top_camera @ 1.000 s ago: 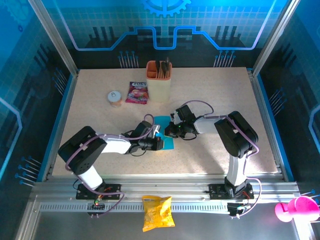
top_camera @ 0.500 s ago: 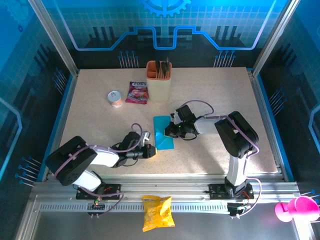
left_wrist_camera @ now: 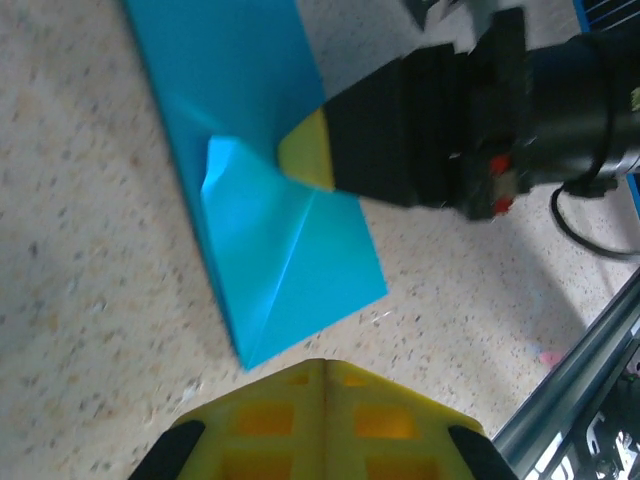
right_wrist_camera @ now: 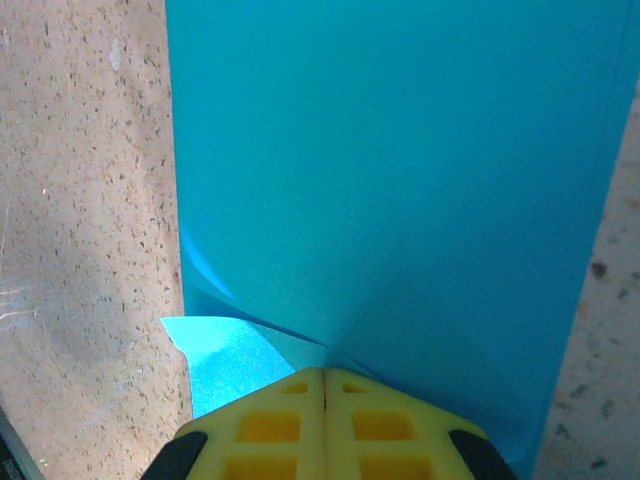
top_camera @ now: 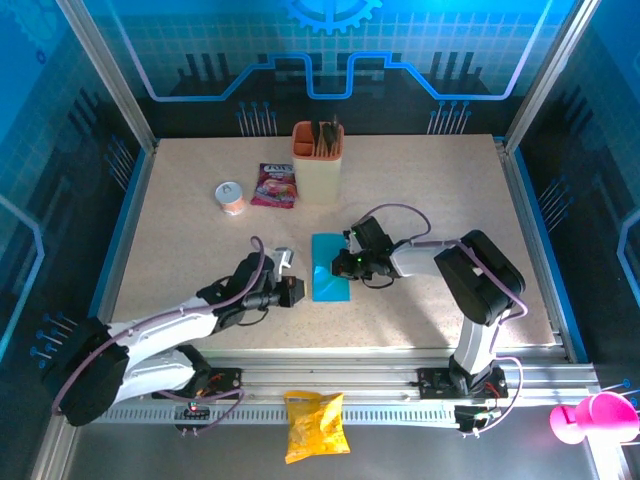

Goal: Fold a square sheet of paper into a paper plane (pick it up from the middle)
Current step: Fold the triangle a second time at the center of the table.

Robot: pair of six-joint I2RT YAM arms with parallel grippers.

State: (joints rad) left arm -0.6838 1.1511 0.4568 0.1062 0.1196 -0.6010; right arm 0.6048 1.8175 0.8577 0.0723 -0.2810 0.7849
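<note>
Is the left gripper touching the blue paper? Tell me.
No, the left gripper sits beside the square sheet of paper, bare table between them.

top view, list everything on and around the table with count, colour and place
table: 1, beige speckled, mid-view
sheet of paper: 1, bright blue, folded, centre
cup: 1, beige, orange rim, far centre
packet: 1, pink-purple, left of cup
small tub: 1, white lid, left of packet
snack bag: 1, yellow, front rail
pink object: 1, bottom right corner
left gripper: 1, black, shut, left of paper
right gripper: 1, black, shut, tip on paper
</note>
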